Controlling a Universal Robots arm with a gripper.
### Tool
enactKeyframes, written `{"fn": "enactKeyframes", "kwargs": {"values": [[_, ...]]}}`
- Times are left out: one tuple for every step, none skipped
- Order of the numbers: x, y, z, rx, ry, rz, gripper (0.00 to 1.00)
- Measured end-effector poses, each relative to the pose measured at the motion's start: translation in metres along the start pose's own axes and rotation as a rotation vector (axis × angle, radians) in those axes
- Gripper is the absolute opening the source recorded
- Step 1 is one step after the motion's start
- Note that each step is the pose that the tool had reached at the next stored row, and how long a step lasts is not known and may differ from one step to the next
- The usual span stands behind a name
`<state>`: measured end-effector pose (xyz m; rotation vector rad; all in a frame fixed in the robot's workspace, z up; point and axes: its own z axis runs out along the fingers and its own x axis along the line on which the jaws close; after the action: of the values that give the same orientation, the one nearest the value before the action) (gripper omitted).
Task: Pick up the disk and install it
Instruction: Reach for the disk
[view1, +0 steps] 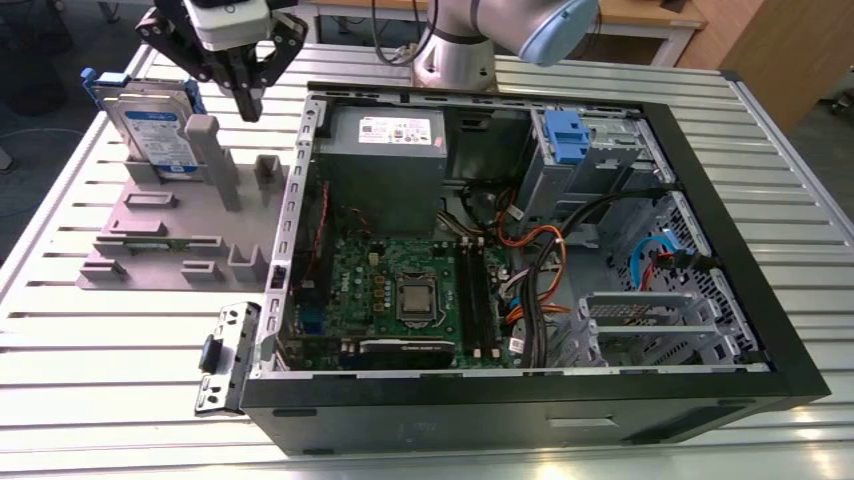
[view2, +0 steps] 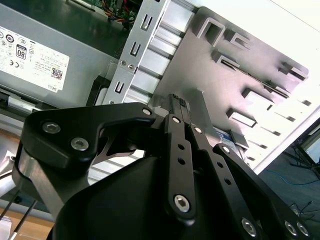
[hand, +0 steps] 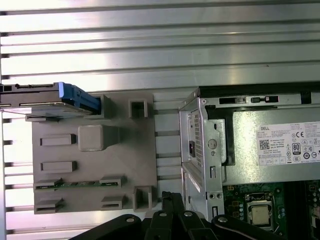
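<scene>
The disk, a flat silver metal box with a white-and-blue label (view1: 150, 130), stood up on its edge in a slot of a grey plastic holder plate (view1: 160, 235). A blue plastic frame ran round it. A tall grey post of the plate stood just beside it, on the exterior view's right.

The black metal gripper (view1: 250, 105) hung above the plate, near the disk but not touching it. Its fingers were pressed together and held nothing. The post was between the disk and the fingertips.

The plate had many small blocks and slots sticking up. It lay on a table of long shiny metal ribs (view1: 107, 370). Just beside it sat a big black open computer case (view1: 747, 230), with a grey power box with a white sticker (view1: 387, 140), a green board (view1: 400, 290) and orange and blue wires inside.

The first wrist view looked straight down, so the disk (hand: 35, 102) was a thin strip with a blue end. The exterior view showed its flat label side. The second wrist view showed the gripper (view2: 176, 102) up close, with its round screws, over the grey plate (view2: 200, 70).
</scene>
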<state>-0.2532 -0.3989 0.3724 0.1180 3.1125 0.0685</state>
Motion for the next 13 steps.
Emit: {"fn": "enactKeyframes", "kwargs": {"values": [[0.0002,0.0,0.0,0.0,0.0,0.0,0.1],[0.0005,0.0,0.0001,0.0,0.0,0.0,0.1],[0.0007,-0.0001,0.0001,0.0,0.0,0.0,0.1],[0.0008,-0.0001,0.0002,0.0,0.0,0.0,0.1],[0.0011,-0.0001,0.0003,0.0,0.0,0.0,0.1],[0.0013,-0.0001,0.0003,0.0,0.0,0.0,0.1],[0.0015,-0.0001,0.0004,0.0,0.0,0.0,0.1],[0.0017,-0.0002,0.0004,0.0,-0.0001,0.0,0.1],[0.0019,-0.0002,0.0005,-0.0001,-0.0001,0.0,0.1],[0.0021,-0.0002,0.0005,0.0,0.0,0.0,0.1],[0.0023,-0.0002,0.0006,-0.0001,-0.0001,0.0,0.1],[0.0026,-0.0002,0.0006,0.0,0.0,0.0,0.1],[0.0028,-0.0003,0.0007,0.0,0.0,0.0,0.1]]}}
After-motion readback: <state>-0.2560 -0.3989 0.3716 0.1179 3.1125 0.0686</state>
